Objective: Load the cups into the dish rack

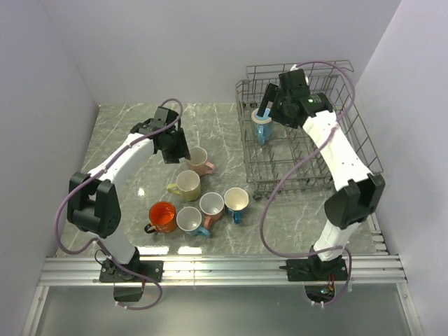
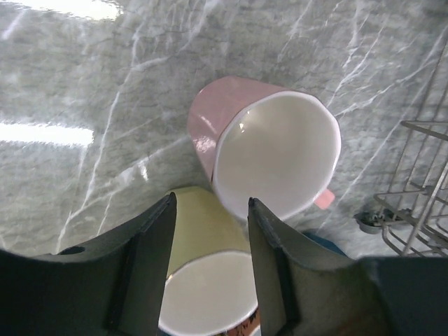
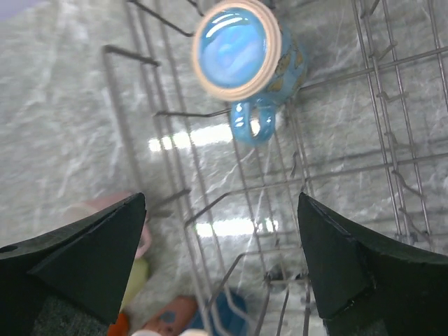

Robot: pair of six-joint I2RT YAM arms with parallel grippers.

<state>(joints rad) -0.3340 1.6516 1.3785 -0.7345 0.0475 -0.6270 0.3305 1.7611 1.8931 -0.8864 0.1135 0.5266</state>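
We are hovering open-jawed: right gripper (image 3: 220, 210) over the racked blue cup (image 3: 234, 49), left gripper (image 2: 211, 203) by the pink cup (image 2: 273, 150).

We see the whole table (image 1: 126, 126) from high behind. Wrist cameras look down closely: left shares the pink cup (image 2: 269, 150), right the rack (image 3: 389, 119).

No legible text, label, brand or number anywhere; small marks on light blue cup (image 3: 231, 52) side too blurred to read
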